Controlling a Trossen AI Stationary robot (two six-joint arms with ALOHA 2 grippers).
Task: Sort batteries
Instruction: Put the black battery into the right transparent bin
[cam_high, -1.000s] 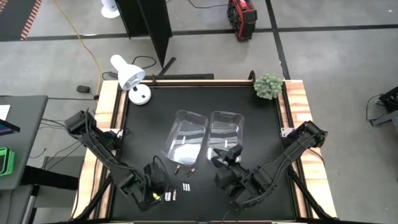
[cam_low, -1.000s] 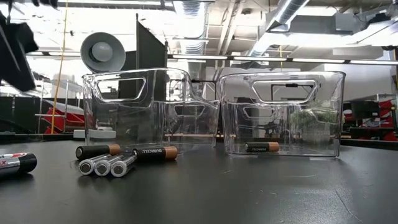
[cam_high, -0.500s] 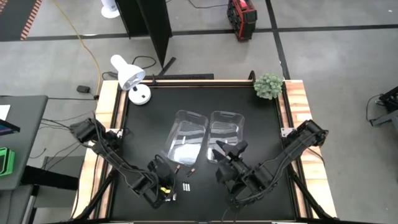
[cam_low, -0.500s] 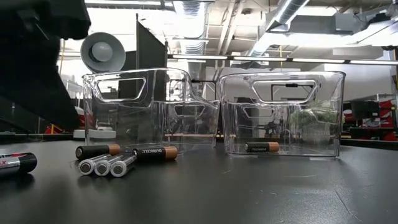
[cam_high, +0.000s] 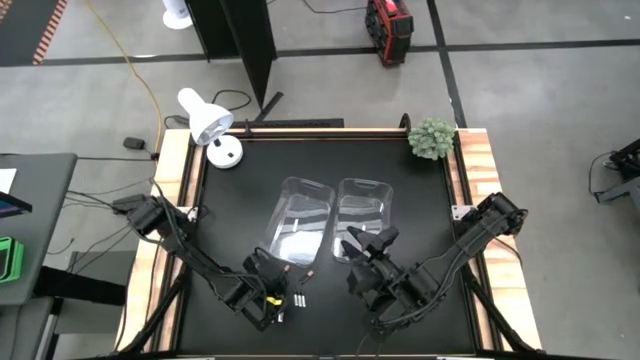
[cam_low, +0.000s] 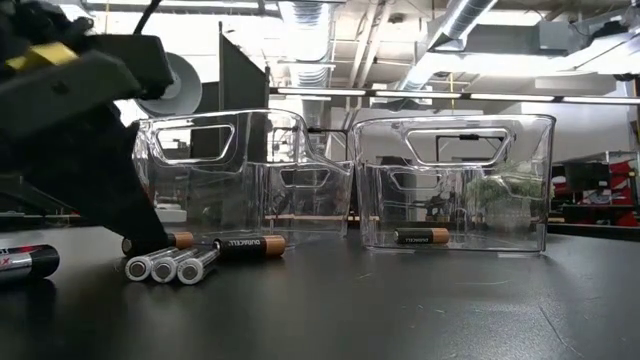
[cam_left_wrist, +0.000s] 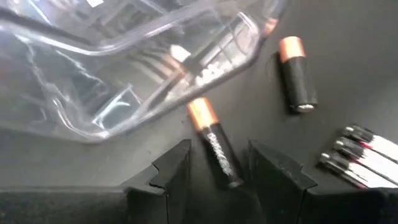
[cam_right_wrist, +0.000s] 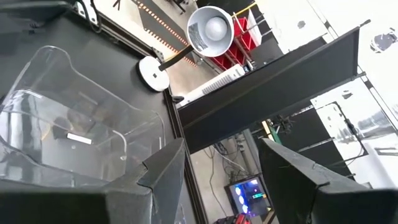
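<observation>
My left gripper (cam_left_wrist: 216, 167) is low over the black bench (cam_high: 420, 190), near its front edge and left of the middle. My fingers (cam_left_wrist: 171, 171) are released and stand on the two sides of one dark battery with a copper end (cam_left_wrist: 214, 144); I cannot tell if they touch it, and they do not clench it. A second dark battery (cam_left_wrist: 296, 82) lies near it on the bench. Three silver batteries (cam_low: 170, 265) lie side by side, touching, just beside my gripper toward the front edge. One more dark battery with red print (cam_low: 28, 263) lies apart, at the left in the low view.

My right gripper (cam_right_wrist: 214, 171) is raised above the bench, near the front end of the right bin, and its fingers are released and hold nothing.

Farther, in the middle of the bench, two clear bins stand side by side. The left bin (cam_low: 215, 175) shows no battery that I can tell. The right bin (cam_low: 455, 180) holds one dark battery (cam_low: 421, 237).

At the far left corner stands a white lamp (cam_high: 207, 122), at the far right corner a small green plant (cam_high: 432, 138).
</observation>
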